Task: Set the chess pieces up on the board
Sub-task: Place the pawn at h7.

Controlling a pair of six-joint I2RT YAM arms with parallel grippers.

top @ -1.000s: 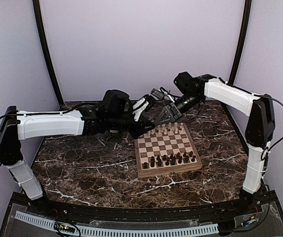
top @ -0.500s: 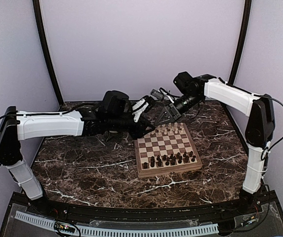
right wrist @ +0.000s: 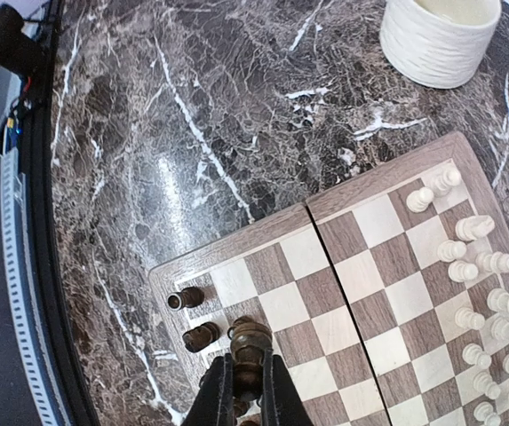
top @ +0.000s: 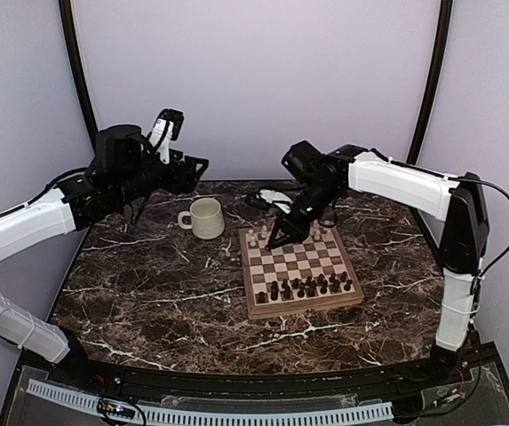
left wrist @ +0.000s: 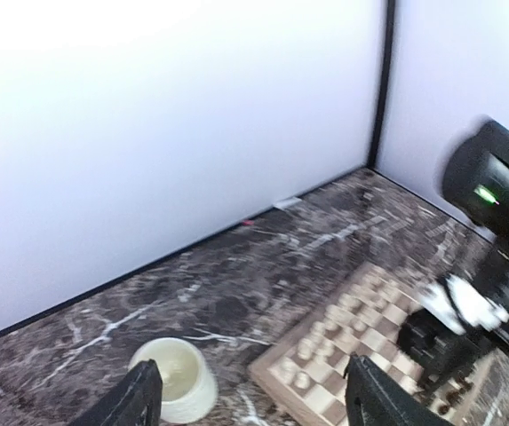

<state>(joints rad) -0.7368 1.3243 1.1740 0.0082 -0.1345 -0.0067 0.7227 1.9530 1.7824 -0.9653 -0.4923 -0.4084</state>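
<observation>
Bright, even light, left wrist view blurred – washed-out

Left tool (left wrist: 258,399) high, jaws wide, right tool (right wrist: 247,364) low, pinched shut

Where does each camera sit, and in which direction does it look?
Top external: high behind the robot, looking down on table and board; left arm and right arm show.
Left wrist: raised at the left, looking toward the back wall over mug and board; open left claw shows.
Right wrist: above the board, looking down; right claw shut on a dark piece shows.
Shared: both wrist views see mug and board.
</observation>
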